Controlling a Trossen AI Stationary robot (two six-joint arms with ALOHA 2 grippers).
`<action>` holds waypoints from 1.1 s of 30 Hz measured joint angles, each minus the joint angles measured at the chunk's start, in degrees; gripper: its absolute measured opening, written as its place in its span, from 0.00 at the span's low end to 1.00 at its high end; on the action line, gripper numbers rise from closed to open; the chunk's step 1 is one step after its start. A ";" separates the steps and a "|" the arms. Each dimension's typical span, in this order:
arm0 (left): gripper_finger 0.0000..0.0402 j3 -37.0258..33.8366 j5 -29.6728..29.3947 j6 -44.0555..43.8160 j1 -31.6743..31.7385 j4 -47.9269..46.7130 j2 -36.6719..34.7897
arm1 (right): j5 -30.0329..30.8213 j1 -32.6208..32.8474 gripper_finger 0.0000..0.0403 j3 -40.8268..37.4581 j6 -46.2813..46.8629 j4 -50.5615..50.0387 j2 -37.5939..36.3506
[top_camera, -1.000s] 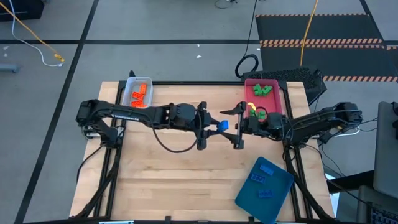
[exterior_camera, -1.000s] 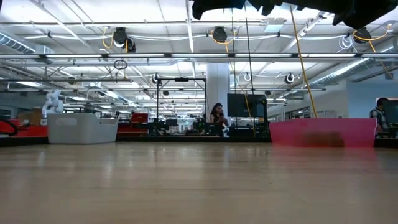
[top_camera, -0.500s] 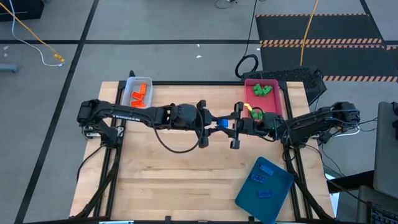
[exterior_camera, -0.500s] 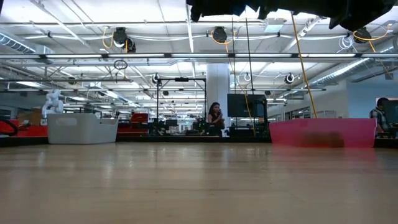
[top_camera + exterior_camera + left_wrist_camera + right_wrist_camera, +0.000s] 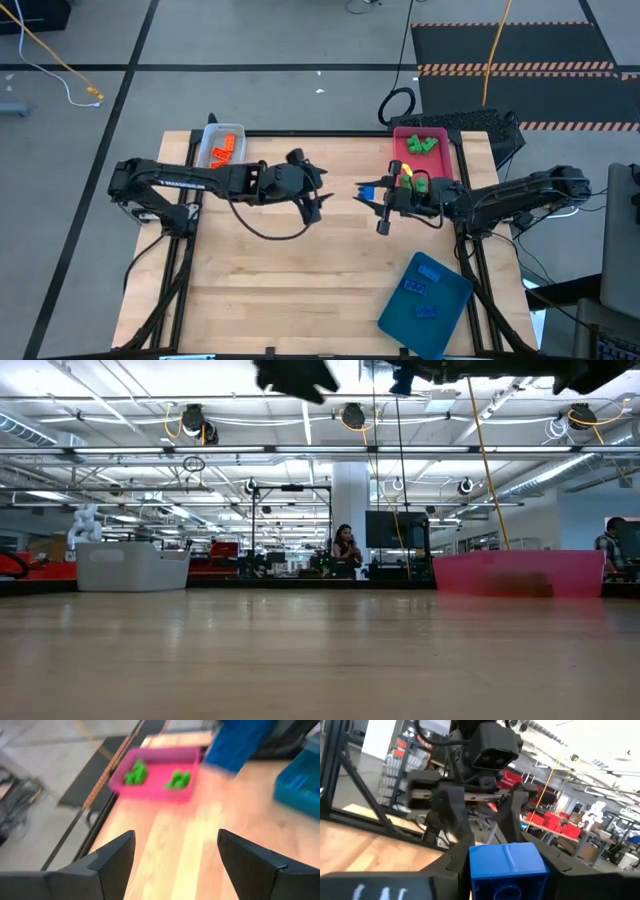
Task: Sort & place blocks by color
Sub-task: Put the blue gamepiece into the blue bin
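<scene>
1. Small pale-blue plastic tray (image 5: 212,152) at the wooden table's (image 5: 280,290) far left corner, holding several small orange studded plastic bricks (image 5: 226,147).
2. Left gripper (image 5: 306,190) raised over the table's middle-left, fingers spread apart, nothing between them; left wrist view shows both dark fingers (image 5: 105,860) wide apart with bare wood in between.
3. Small blue studded plastic brick (image 5: 367,190) clamped in the right gripper (image 5: 372,196), raised over the table centre, just left of the pink tray's near-left corner. Right wrist view: blue brick (image 5: 506,864) sits right between the gripper's own fingers, left arm (image 5: 485,755) facing it beyond.
4. The two grippers are apart, gap of bare table between them.
5. Pink flat plastic tray (image 5: 447,160) at the far right, with green studded bricks (image 5: 422,144) in it; a small yellow piece (image 5: 406,170) shows at its near-left, over the right arm.
6. Dark-teal flat plastic tray (image 5: 452,305) at the near right edge, tilted, holding three blue studded bricks (image 5: 422,287).
7. Low view: both arms only as dark shapes at the top; pink tray (image 5: 520,574) on the right, pale tray (image 5: 132,567) on the left.
</scene>
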 joint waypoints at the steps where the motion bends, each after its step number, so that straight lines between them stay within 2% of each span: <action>1: 0.70 0.00 -1.03 -1.07 -0.10 -2.35 -0.69 | 0.01 0.10 0.32 0.04 0.41 -2.38 -1.42; 6: 0.63 0.00 -4.89 -6.15 -0.14 -12.12 -2.79 | -1.23 1.18 0.32 -0.03 5.34 -15.24 -8.03; 10: 0.57 0.00 -5.49 -6.61 0.31 -15.48 -2.64 | -14.81 2.57 0.32 -0.01 14.68 -23.97 -11.97; 12: 0.54 0.00 -5.67 -6.26 0.66 -15.04 -2.23 | -19.67 4.63 0.32 -0.01 19.75 -27.31 -13.28; 21: 0.44 -0.02 -5.62 -5.96 1.19 -14.65 -2.09 | -19.77 17.60 0.32 -0.01 37.03 -37.15 -13.70; 33: 0.38 -0.02 -5.54 -7.21 -0.20 -14.46 -2.09 | -19.53 32.60 0.32 -0.03 62.55 -42.58 -3.72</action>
